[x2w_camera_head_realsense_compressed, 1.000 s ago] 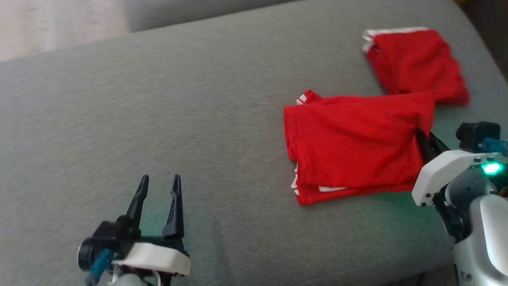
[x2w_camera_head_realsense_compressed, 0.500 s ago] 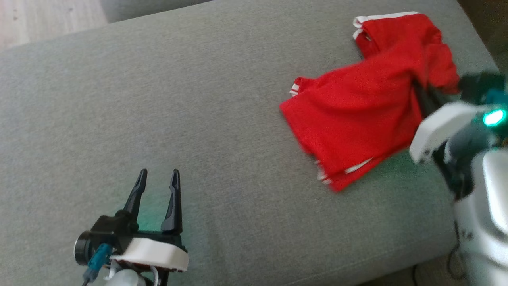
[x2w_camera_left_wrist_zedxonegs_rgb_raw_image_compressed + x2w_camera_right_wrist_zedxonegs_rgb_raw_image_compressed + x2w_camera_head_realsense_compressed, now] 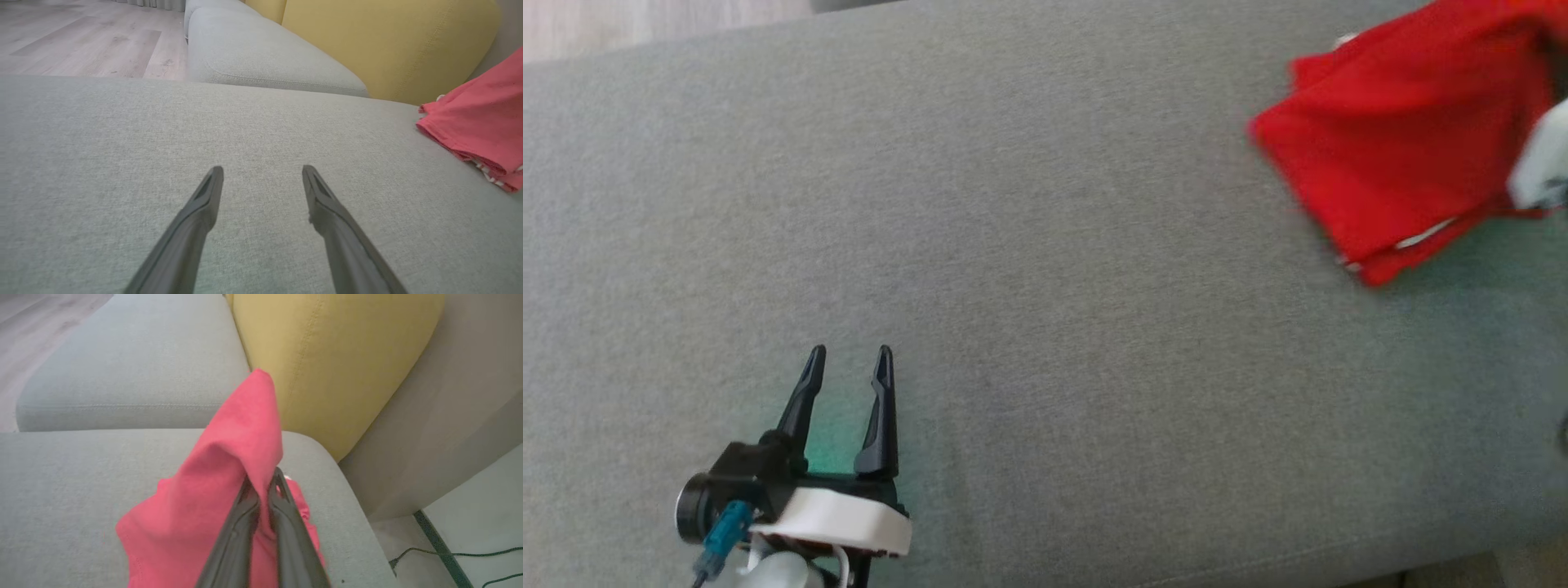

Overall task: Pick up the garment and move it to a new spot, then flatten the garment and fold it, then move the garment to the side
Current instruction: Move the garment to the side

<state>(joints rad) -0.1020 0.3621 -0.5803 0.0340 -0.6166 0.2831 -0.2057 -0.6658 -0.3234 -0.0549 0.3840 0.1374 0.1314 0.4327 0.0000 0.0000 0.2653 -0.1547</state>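
Head view: left gripper (image 3: 850,353), jaws spread, above the grey seat cushion (image 3: 1045,327); red garment (image 3: 1396,139) at upper right. Left wrist view: garment at the right edge. Right wrist view: right gripper (image 3: 263,477) pinches a raised garment fold.

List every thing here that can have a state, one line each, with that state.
red garment: folded over, one edge pinched and raised, the rest trailing on the grey seat
right pincer: shut on the red garment
left pincer: open, holding nothing, above the grey seat
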